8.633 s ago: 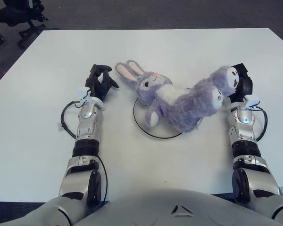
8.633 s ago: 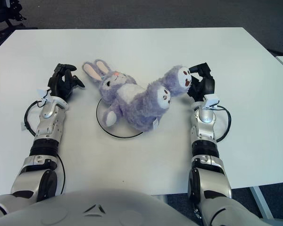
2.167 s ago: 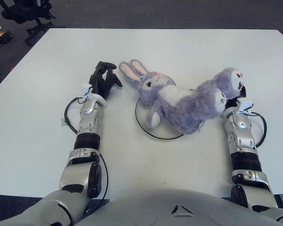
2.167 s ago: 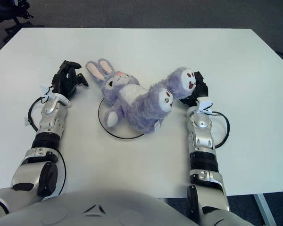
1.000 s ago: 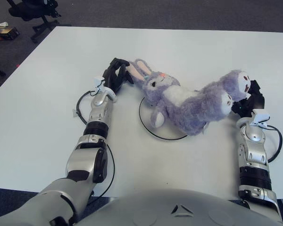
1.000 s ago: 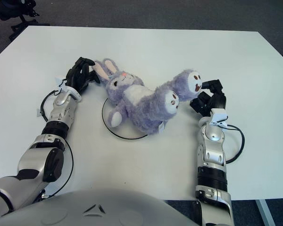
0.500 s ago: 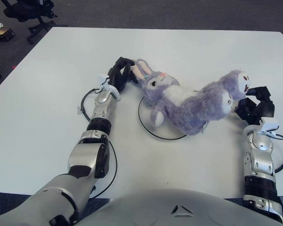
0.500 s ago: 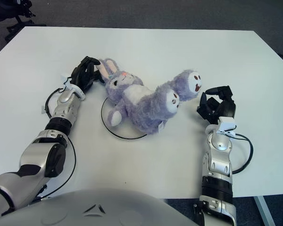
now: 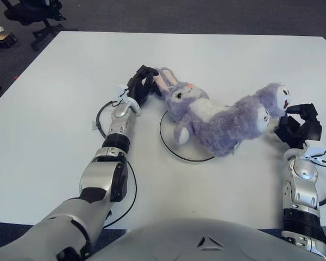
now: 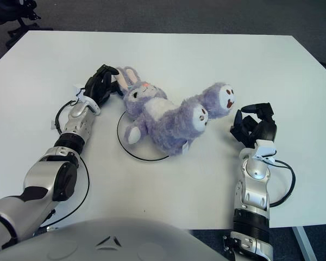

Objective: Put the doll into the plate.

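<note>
Two fingers (image 9: 148,81) at doll (image 9: 217,117) ears

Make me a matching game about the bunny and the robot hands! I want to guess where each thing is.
Things:
1. doll
2. plate
3. left robot hand
4. right robot hand

Places:
A. apart from the bunny, just to the right of its feet
B. lying across the plate, feet sticking out past the rim
C. right up against the bunny's ears
D. flat on the white table, under the bunny's body

Pairs: 1-B, 2-D, 3-C, 4-A
</note>
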Tool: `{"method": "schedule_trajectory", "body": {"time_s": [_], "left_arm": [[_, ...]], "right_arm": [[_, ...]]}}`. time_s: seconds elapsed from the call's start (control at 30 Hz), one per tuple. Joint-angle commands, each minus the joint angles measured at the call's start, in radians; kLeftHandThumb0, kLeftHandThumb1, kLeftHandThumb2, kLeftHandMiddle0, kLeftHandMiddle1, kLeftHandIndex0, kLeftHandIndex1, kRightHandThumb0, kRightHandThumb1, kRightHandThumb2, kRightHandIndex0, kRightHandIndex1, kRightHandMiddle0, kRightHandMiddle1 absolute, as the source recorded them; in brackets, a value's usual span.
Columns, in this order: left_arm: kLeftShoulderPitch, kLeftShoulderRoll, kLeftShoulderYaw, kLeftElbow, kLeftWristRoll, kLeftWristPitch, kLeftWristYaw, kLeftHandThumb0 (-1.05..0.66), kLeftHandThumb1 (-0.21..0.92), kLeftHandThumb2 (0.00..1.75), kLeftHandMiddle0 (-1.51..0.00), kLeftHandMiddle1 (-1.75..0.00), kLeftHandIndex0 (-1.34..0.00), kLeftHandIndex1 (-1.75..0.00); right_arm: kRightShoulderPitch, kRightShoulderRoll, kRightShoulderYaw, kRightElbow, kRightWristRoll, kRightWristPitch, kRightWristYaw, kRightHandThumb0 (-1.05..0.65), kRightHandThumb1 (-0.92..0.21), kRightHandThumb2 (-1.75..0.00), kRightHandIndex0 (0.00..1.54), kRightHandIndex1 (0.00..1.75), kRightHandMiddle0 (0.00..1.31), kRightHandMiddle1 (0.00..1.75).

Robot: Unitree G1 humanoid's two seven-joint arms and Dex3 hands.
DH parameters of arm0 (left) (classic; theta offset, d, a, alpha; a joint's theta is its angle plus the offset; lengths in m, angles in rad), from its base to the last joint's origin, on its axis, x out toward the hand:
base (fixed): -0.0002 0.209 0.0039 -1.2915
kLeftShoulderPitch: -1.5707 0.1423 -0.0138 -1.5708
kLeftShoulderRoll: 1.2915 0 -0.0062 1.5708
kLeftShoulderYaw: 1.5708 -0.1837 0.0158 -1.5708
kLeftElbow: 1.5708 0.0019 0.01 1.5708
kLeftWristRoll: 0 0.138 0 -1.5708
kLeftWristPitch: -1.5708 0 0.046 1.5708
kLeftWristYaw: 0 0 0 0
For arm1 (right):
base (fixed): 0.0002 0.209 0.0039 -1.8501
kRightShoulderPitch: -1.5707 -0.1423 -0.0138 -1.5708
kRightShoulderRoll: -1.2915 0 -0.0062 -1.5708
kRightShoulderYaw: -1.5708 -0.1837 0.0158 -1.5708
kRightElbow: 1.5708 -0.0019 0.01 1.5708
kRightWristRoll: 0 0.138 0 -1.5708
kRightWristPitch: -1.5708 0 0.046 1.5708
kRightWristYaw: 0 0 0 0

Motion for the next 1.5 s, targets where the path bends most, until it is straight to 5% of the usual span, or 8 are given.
{"method": "schedule_trajectory", "body": {"time_s": [0.0, 1.17, 1.47], "left_arm": [[0.012, -0.004, -0.001, 0.039, 0.011, 0.025, -0.009, -0.35, 0.92, 0.37, -0.94, -1.75, -0.35, -1.59], [0.040, 0.019, 0.023, 0.025, 0.005, 0.020, -0.013, -0.35, 0.92, 0.35, -0.94, -1.75, -0.37, -1.57], [0.084, 0.028, 0.022, -0.010, 0.016, -0.047, -0.003, -0.35, 0.92, 0.35, -0.95, -1.75, -0.38, -1.56]], "right_arm": [[0.042, 0.046, 0.008, 0.028, 0.002, 0.010, -0.014, -0.38, -0.71, -0.79, 0.88, 1.75, 0.33, 1.75], [-0.021, 0.025, 0.042, 0.064, -0.009, 0.047, -0.013, -0.37, -0.72, -0.79, 0.87, 1.75, 0.33, 1.75], [-0.070, 0.009, 0.054, 0.114, 0.006, 0.044, 0.020, -0.37, -0.72, -0.78, 0.87, 1.75, 0.32, 1.75]]}}
